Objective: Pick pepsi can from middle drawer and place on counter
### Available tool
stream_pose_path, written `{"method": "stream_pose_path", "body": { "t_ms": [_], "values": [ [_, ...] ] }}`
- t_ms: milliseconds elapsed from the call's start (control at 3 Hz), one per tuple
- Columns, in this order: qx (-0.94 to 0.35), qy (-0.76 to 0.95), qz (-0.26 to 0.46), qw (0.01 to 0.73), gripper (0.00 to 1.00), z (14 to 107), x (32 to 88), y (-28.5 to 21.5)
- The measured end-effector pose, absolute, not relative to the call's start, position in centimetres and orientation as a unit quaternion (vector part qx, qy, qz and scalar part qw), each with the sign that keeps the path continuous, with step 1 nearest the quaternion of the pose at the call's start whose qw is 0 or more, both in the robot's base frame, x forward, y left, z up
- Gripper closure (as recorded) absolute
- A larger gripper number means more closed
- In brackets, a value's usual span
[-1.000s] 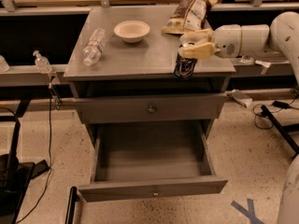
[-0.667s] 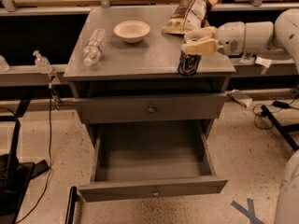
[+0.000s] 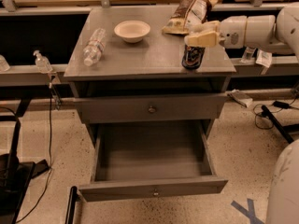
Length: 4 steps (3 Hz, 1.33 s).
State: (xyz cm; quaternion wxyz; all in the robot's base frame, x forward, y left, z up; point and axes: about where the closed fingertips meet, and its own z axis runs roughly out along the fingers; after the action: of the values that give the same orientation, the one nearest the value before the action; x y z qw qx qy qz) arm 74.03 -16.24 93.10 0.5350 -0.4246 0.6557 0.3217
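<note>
The pepsi can is a small dark blue can with pale logo marks. It stands upright on the bench, near the front right corner and a little back from the front edge. The gripper reaches in from the right and sits right over the can, hiding its top. The bench is a broad flat grey top with a straight front edge. The middle drawer hangs open below the bench's front edge, pulled well out toward the camera. It is a wide grey box with low side walls, a low front panel and a tiny round knob at the panel's centre.
</note>
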Motion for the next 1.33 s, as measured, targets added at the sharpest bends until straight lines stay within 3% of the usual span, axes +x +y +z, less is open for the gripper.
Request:
{"method": "stream_pose_path", "body": {
  "t_ms": [667, 1000, 1333],
  "values": [
    [-0.394, 0.704, 0.273, 0.524, 1.00, 92.8, 76.4, -18.8],
    [-0.392, 0.707, 0.272, 0.522, 0.87, 92.6, 76.6, -18.8],
    [-0.394, 0.706, 0.274, 0.520, 0.64, 92.4, 76.7, -18.4]
  ]
}}
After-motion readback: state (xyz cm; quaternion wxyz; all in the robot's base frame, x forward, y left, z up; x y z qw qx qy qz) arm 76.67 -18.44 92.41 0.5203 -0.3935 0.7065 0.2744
